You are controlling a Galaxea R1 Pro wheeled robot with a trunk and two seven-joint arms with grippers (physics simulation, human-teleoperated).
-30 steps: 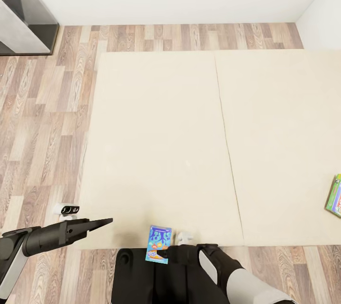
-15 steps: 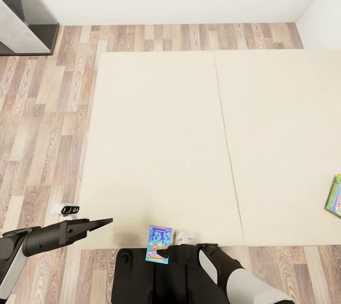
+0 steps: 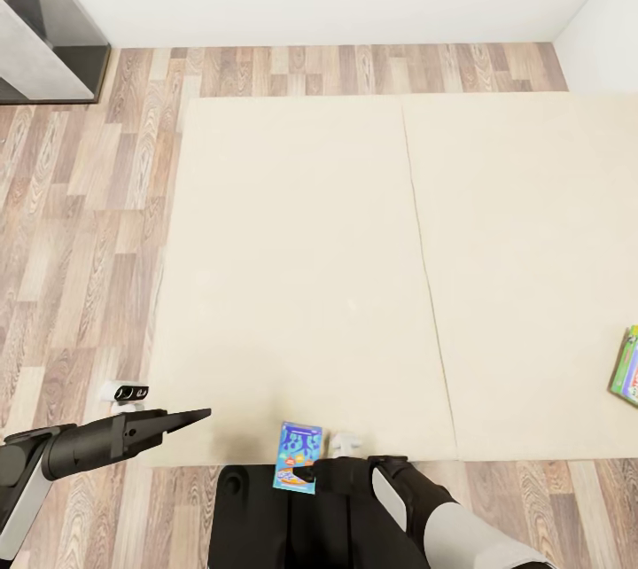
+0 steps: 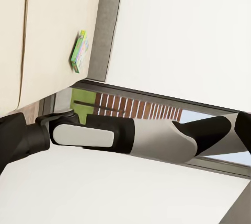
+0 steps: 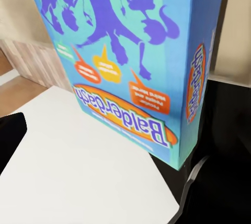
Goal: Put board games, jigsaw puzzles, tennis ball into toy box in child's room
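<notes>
Cream bed [image 3: 301,268] edge: right jaws [image 3: 312,468] pinch blue, purple-printed board game [image 3: 297,455]; left jaws' [image 3: 190,417] state unclear.

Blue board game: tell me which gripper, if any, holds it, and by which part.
The right gripper holds the blue board game at its lower right corner, at the near edge of the bed. The left gripper holds nothing.

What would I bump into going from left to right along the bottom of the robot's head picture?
Left gripper → blue board game → the bed's seam → green board game at the right edge.
</notes>
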